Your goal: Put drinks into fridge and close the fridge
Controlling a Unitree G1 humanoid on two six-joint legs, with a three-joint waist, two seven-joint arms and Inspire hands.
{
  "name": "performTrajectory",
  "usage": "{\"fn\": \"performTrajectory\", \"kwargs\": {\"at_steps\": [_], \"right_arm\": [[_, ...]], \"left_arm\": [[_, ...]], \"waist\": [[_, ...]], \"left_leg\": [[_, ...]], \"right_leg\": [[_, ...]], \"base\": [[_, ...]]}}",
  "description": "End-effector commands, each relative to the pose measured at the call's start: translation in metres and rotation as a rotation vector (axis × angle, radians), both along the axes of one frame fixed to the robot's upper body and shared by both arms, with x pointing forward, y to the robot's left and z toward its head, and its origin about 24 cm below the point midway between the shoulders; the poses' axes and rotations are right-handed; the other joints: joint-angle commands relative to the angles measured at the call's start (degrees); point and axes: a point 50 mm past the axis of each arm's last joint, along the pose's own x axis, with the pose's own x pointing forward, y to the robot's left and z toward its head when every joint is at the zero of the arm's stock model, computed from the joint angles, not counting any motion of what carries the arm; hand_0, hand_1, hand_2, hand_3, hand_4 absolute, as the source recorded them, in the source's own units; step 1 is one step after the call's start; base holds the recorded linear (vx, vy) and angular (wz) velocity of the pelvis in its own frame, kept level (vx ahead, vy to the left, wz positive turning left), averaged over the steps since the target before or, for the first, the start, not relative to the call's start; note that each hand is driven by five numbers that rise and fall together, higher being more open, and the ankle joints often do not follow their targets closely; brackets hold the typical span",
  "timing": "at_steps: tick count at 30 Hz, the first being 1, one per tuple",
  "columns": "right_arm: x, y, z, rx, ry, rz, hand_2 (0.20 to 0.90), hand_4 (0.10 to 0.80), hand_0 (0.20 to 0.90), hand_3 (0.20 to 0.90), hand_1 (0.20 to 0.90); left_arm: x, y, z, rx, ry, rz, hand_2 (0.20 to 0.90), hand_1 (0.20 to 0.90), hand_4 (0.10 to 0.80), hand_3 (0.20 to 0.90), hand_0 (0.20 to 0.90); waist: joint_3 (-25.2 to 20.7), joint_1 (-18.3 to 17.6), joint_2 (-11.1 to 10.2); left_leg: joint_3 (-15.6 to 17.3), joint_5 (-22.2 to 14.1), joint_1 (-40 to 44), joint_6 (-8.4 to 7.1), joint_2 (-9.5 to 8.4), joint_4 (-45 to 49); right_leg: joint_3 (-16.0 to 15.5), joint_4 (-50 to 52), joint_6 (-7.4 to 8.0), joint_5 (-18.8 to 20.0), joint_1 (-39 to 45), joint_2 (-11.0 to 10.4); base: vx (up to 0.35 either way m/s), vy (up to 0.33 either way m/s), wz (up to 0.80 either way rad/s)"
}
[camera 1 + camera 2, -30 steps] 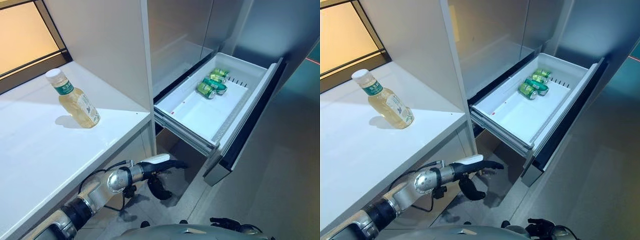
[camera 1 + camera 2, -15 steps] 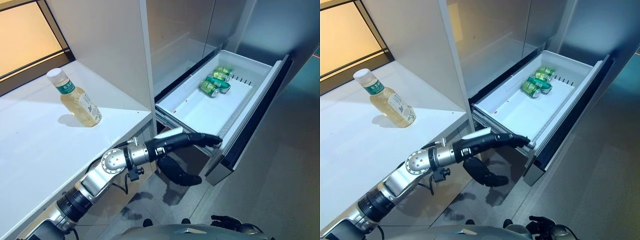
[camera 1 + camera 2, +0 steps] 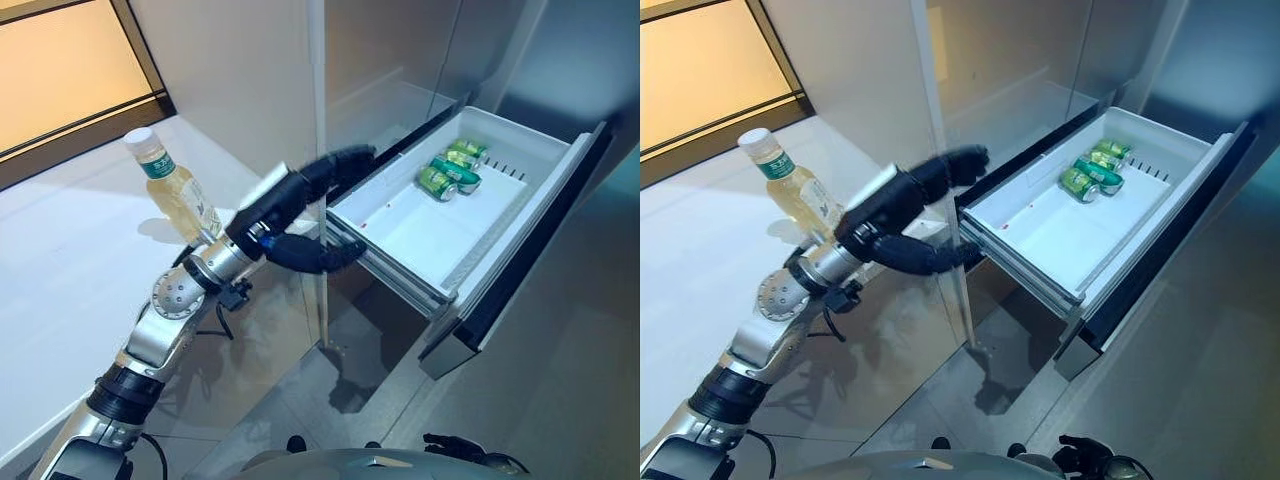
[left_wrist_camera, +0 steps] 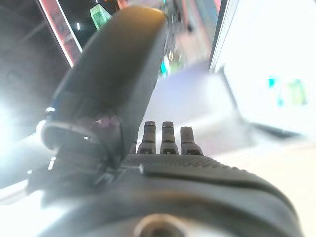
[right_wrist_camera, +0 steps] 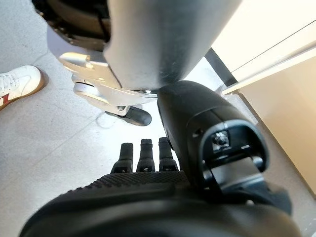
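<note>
A bottle of pale yellow drink [image 3: 178,190] with a white cap stands upright on the white counter [image 3: 60,290]. The white fridge drawer [image 3: 430,228] is pulled out on the right, and several green cans [image 3: 450,170] lie at its far end. My left hand [image 3: 290,212] is open well above the counter, between the bottle and the drawer. Its fingers reach toward the drawer's near corner and its thumb curves below; it holds nothing. In the left wrist view, fingers [image 4: 168,134] and thumb [image 4: 113,74] are spread. My right hand [image 5: 143,187] hangs low with its fingers straight, over the floor.
A tall grey cabinet panel [image 3: 240,80] rises at the counter's right end, beside the fridge's grey front [image 3: 400,60]. The drawer's dark front [image 3: 530,250] juts out over the grey floor. A person's white shoe [image 5: 15,84] shows in the right wrist view.
My left hand has risen from below counter height to well above it, near the cabinet edge. The camera has shifted, so the bottle and drawer appear further right.
</note>
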Motion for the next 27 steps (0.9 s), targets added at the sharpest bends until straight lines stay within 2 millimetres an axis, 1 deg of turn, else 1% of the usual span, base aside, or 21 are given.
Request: {"fn": "performTrajectory", "kwargs": {"at_steps": [1,8,11,12,15,21,27], "right_arm": [[0.0,0.028,-0.006,0.097,-0.007,0.0,0.9,0.8,0.9,0.9,0.9],[-0.004,0.028,-0.007,0.097,-0.003,-0.012,0.9,0.8,0.9,0.9,0.9],[-0.005,0.027,-0.007,0.097,-0.003,-0.015,0.9,0.8,0.9,0.9,0.9],[-0.005,0.027,-0.007,0.097,-0.002,-0.015,0.9,0.8,0.9,0.9,0.9],[-0.006,0.027,-0.007,0.096,0.002,-0.017,0.9,0.8,0.9,0.9,0.9],[-0.007,0.027,-0.007,0.096,0.007,-0.019,0.9,0.8,0.9,0.9,0.9],[-0.006,0.027,-0.007,0.093,0.01,-0.017,0.9,0.8,0.9,0.9,0.9]], "left_arm": [[-0.011,0.01,0.06,-0.167,-0.345,0.081,0.9,0.9,0.8,0.9,0.9],[-0.016,0.031,0.072,-0.211,-0.467,0.299,0.9,0.9,0.8,0.9,0.9],[-0.017,0.046,0.077,-0.226,-0.533,0.45,0.9,0.9,0.8,0.9,0.9],[-0.017,0.048,0.077,-0.224,-0.543,0.473,0.9,0.9,0.8,0.9,0.9],[-0.017,0.062,0.076,-0.225,-0.576,0.615,0.9,0.9,0.8,0.9,0.9],[-0.012,0.082,0.065,-0.197,-0.536,0.822,0.9,0.9,0.8,0.9,0.9],[-0.005,0.097,0.05,-0.226,-0.413,0.924,0.9,0.9,0.8,0.9,0.9]], "waist": [[-2.86,0.34,-0.95],[-3.35,0.79,-1.06],[-3.61,0.88,-1.14],[-3.63,0.88,-1.16],[-3.85,1.01,-1.17],[-4.03,1.2,-1.04],[-4.19,1.14,-0.9]], "left_leg": [[-3.94,-6.4,-0.64,0.52,-1.63,0.1],[-4.53,-6.4,-0.54,0.24,-1.68,0.1],[-4.73,-6.51,-0.45,0.19,-1.76,0.1],[-4.75,-6.53,-0.42,0.18,-1.75,0.1],[-4.83,-6.57,-0.36,0.07,-1.75,0.1],[-5.03,-6.58,-0.23,-0.02,-1.8,0.1],[-5.05,-6.55,-0.26,-0.13,-1.77,0.1]], "right_leg": [[1.69,1.18,3.27,-2.25,-0.85,-0.25],[1.36,1.14,3.1,-2.63,-0.5,-0.23],[1.44,1.07,3.03,-2.85,-0.34,-0.17],[1.44,1.07,3.01,-2.88,-0.29,-0.16],[1.42,1.04,2.98,-3.0,-0.18,-0.14],[1.29,0.98,2.95,-3.14,0.06,-0.14],[1.28,0.98,2.95,-3.26,0.07,-0.11]], "base": [[0.0,0.0,0.0],[0.011,0.0,0.05],[0.014,0.002,0.05],[0.0,0.0,0.0],[0.0,0.0,0.0],[0.0,0.0,0.0],[0.0,0.0,0.0]]}}
